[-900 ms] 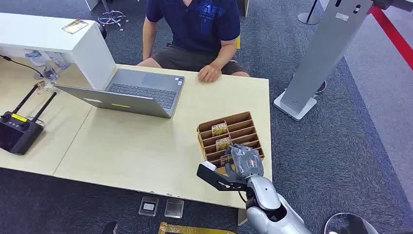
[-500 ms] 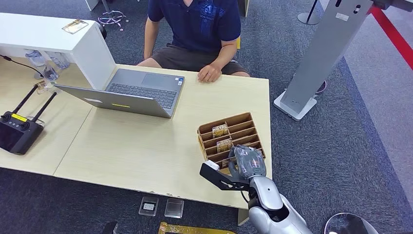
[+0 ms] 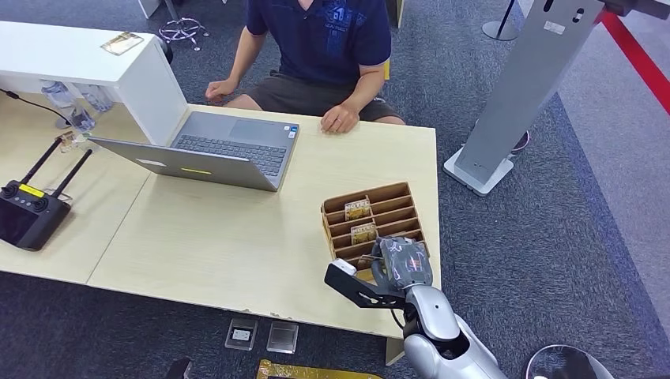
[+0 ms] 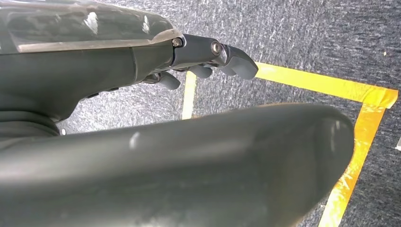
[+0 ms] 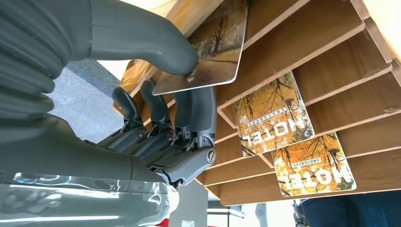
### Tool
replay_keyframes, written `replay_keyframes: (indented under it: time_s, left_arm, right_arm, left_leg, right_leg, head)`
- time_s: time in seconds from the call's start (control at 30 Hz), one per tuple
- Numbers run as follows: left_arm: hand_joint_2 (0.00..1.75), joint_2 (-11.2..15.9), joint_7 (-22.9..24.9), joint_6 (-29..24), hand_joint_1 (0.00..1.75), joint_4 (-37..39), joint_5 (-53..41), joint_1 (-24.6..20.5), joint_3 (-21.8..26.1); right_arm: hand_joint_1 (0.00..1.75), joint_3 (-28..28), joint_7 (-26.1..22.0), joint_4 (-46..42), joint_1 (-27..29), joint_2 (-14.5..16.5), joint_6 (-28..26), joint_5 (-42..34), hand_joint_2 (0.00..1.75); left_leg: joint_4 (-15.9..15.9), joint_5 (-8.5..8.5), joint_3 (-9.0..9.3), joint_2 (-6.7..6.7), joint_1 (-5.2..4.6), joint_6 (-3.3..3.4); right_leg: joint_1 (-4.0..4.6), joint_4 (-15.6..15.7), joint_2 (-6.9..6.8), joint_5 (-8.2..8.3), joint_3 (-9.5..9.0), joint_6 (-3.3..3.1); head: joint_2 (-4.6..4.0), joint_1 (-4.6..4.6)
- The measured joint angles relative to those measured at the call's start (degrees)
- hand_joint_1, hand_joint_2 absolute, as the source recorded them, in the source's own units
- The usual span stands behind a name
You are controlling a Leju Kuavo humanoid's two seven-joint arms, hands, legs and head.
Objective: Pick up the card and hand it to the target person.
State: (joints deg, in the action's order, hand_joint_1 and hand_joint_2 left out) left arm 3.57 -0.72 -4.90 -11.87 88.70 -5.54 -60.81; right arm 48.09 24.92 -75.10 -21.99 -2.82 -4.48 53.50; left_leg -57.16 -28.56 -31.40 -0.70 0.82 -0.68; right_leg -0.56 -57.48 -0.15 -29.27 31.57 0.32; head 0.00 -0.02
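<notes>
I have my right hand (image 3: 401, 264) down at the wooden card rack (image 3: 395, 195), which sits on the table (image 3: 237, 237) close to its near right corner. From the right wrist camera I can see the thumb (image 5: 142, 40) pressing on the face of a card (image 5: 213, 47) and the fingers (image 5: 196, 111) curled up behind it, so the card is pinched between them. Its far end sits in the rack's slot nearest me, the nearer end tilted out toward my palm. It is an autumn-tree print card.

Two more cards of the same print, each marked HOTEL, stand in slots further toward the person: the middle card (image 5: 272, 116) and the far card (image 5: 314, 165), each in its own slot.

My left hand (image 4: 213, 59) hangs over grey carpet (image 4: 307, 38) with yellow tape lines (image 4: 331, 87) on it; its fingers are bent loosely and hold nothing.

Across the table sits the person (image 3: 320, 47) in a dark blue shirt, one hand (image 3: 340, 118) resting on the far edge of the table. An open laptop (image 3: 213, 150) lies toward the far left, and a black remote controller (image 3: 28, 213) sits near the left edge.
</notes>
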Motion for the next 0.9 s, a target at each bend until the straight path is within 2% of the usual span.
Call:
replay_keyframes:
  time_s: [0.57,0.9]
  left_arm:
    - [0.0,0.1,-1.0,0.5,0.0,0.0,-0.2,0.0,0.0]
    - [0.0,0.1,-1.0,0.2,0.0,0.0,-0.2,0.2,0.4]
  right_arm:
    - [1.34,-0.4,-1.2,-0.4,0.0,-0.2,-1.6,-1.3,1.75]
    - [1.34,-3.7,-0.6,-7.8,-0.1,-2.4,-3.0,-1.2,1.75]
  left_leg:
    - [0.0,0.0,-0.01,0.0,0.0,0.0]
    - [0.0,0.0,-0.02,0.0,0.0,0.0]
  right_leg:
    - [0.0,0.0,0.0,0.0,0.0,0.0]
    - [0.0,0.0,0.0,0.0,0.01,0.0]
  head:
    - [0.0,0.0]
    - [0.0,-0.01]
